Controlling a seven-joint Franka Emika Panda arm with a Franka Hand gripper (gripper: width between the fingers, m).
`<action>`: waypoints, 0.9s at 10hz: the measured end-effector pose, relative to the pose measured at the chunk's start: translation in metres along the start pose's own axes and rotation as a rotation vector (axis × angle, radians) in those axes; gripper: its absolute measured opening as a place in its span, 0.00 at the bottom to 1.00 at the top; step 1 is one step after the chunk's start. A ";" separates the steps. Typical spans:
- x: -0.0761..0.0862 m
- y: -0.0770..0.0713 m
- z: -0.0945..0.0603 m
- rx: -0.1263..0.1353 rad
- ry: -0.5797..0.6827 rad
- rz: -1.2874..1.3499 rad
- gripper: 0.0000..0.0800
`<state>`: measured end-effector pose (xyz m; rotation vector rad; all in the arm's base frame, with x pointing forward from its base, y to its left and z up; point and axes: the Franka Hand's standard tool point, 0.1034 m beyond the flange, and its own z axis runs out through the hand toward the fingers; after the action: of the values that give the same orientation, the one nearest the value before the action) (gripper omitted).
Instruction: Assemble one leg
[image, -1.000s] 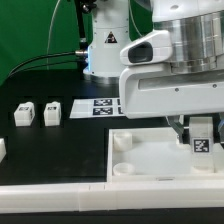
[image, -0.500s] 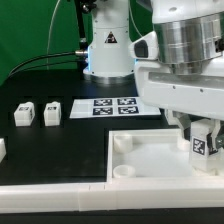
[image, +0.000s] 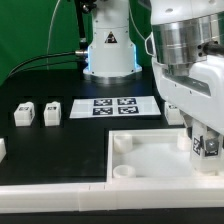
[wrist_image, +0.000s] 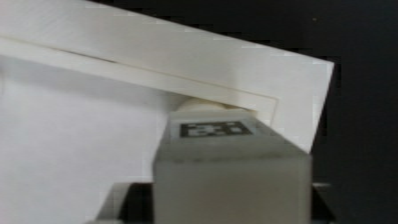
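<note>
Fingers of the gripper (image: 203, 143) sit on either side of the leg (image: 204, 147). Whether they are pinching it or have just let go cannot be told from either view. The leg, a small white block with a black-and-white tag, stands upright at the near corner of the tabletop (image: 150, 160), on the exterior view's right. The wrist view shows its tagged face close against the tray's corner rim. The socket beneath it is hidden.

Likely risk: if the leg is not fully seated, spreading the fingers could let it lean or topple out of the corner. A crooked start could also jam it. Twisting it hard might drag the unclamped tabletop across the black table.

Counted: four legs in all. One is at the gripper, two loose legs (image: 24, 114) stand side by side at the exterior view's left, and a fourth leg (image: 2, 148) stands behind the tabletop, partly hidden by the gripper. One tabletop with three open round sockets (image: 122, 141) showing. One marker board (image: 115, 106) carrying four tags. One gripper.
</note>
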<state>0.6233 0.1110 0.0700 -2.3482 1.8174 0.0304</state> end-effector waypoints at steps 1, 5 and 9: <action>0.000 0.000 0.000 0.000 0.000 -0.029 0.46; 0.000 0.000 0.000 -0.003 0.000 -0.314 0.81; -0.005 -0.001 -0.001 -0.056 0.030 -0.877 0.81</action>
<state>0.6227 0.1163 0.0714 -2.9640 0.6634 -0.0679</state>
